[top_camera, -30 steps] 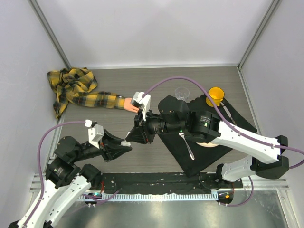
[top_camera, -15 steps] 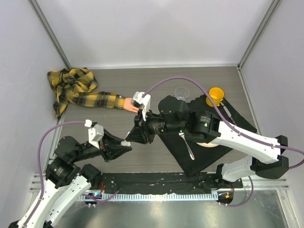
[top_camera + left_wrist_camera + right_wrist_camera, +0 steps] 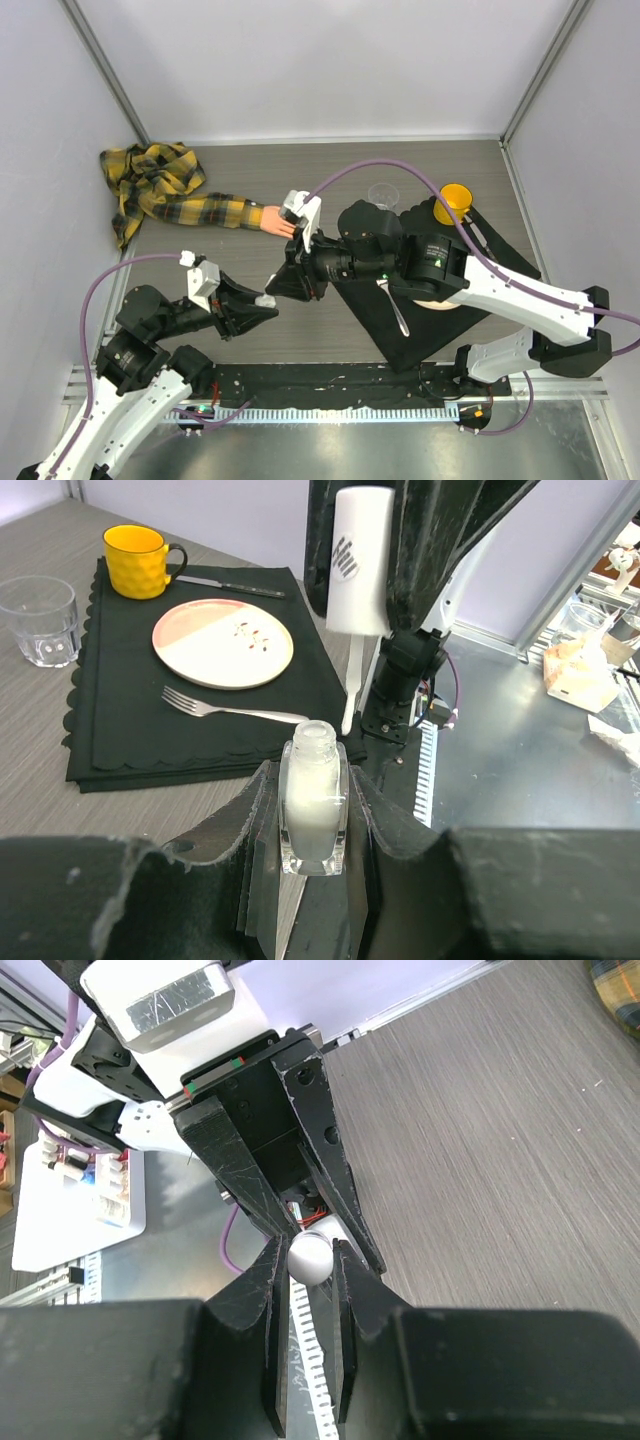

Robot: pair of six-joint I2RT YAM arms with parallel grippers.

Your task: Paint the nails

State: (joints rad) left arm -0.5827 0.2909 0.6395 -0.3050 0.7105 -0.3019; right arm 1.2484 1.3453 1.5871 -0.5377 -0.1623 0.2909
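Observation:
My left gripper (image 3: 315,805) is shut on a small clear bottle (image 3: 314,800) of white polish, held upright with its neck uncapped. It also shows in the top view, bottle (image 3: 265,300) and left gripper (image 3: 262,306). Just above it, my right gripper (image 3: 310,1260) is shut on the white cap (image 3: 310,1258). That cap (image 3: 360,560) hangs over the bottle with its thin brush stem (image 3: 348,695) pointing down beside the neck. The peach-pink hand (image 3: 274,221) lies at the end of the plaid sleeve (image 3: 190,207). Its nails are hidden behind my right wrist.
A black placemat (image 3: 120,720) carries a pink-and-white plate (image 3: 222,643), a fork (image 3: 230,708), a knife (image 3: 225,585) and a yellow mug (image 3: 140,560). A clear glass (image 3: 38,618) stands beside the mat. White walls enclose the table.
The right arm has edged slightly upward with the cap. Both grips and the left arm look unchanged.

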